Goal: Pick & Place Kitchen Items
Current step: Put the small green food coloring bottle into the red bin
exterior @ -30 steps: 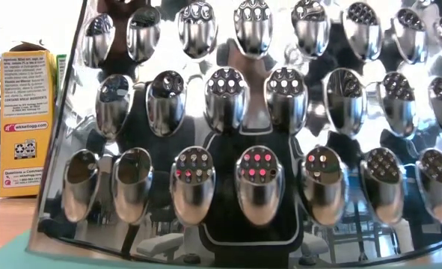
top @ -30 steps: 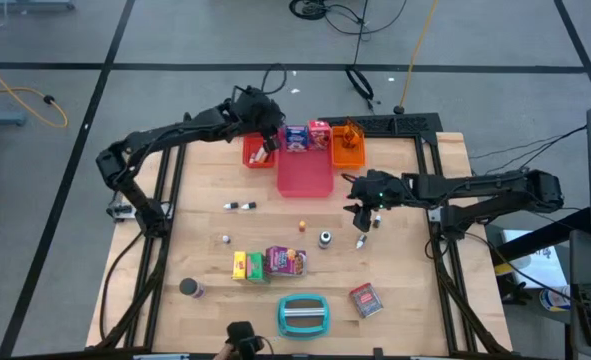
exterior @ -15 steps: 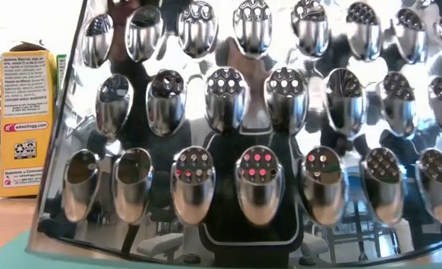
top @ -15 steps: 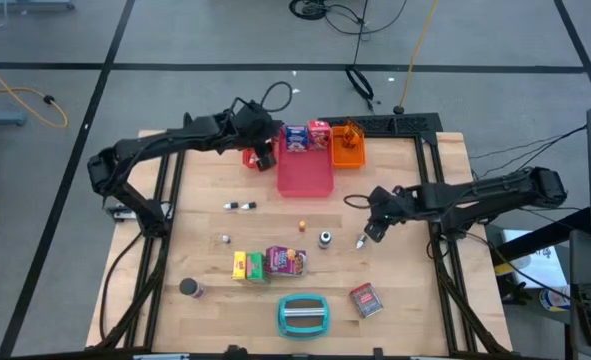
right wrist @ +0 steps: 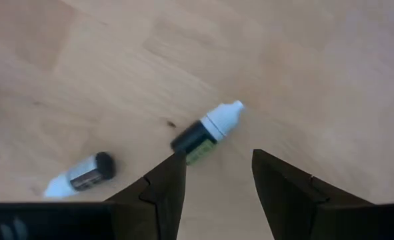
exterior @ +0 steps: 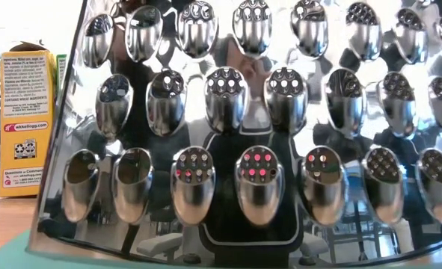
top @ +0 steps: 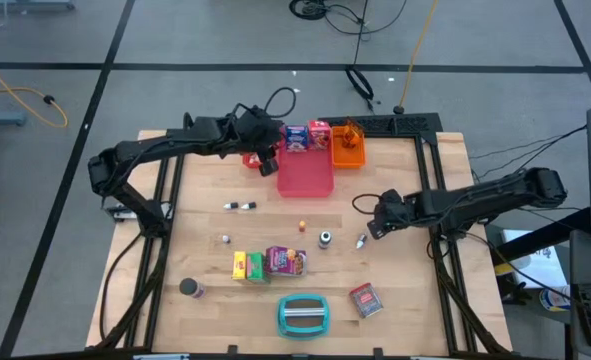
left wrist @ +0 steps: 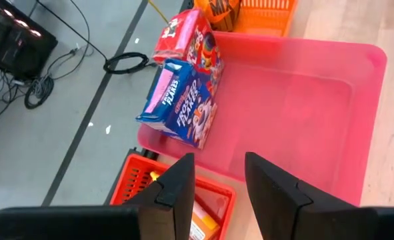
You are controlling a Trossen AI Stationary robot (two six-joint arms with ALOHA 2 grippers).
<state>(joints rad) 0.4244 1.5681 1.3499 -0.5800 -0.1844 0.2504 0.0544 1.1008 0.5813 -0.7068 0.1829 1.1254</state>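
My right gripper (top: pixel 374 229) (right wrist: pixel 213 181) is open and hovers just over a tiny dark bottle with a white cap (right wrist: pixel 205 133) (top: pixel 361 240), which lies on its side on the wood. A small shaker (right wrist: pixel 83 175) (top: pixel 325 238) lies beyond it. My left gripper (top: pixel 266 163) (left wrist: pixel 218 193) is open between the red tray (left wrist: pixel 177 193) and the pink tray (left wrist: pixel 297 107). A blue-white box (left wrist: pixel 180 100) and a red-white box (left wrist: pixel 183 40) stand at the pink tray's far end. Yellow (top: pixel 240 265) and green (top: pixel 256 266) boxes, a purple packet (top: pixel 287 260) and a dark can (top: pixel 188 288) sit toward the near edge.
An orange tray (top: pixel 348 150) sits right of the pink one. The teal-and-grey grater (top: pixel 303 314) lies at the near edge and fills the low view beside the yellow box (exterior: pixel 25 123). Another red-white box (top: pixel 366 299), two tiny black-white bottles (top: pixel 240 206) and tiny items (top: pixel 302 225) lie scattered.
My right gripper has moved toward the table's right and near edge, ending close beside the tiny bottle. My left gripper has shifted from over the red tray a little toward the near edge, next to the pink tray's corner. No item has moved.
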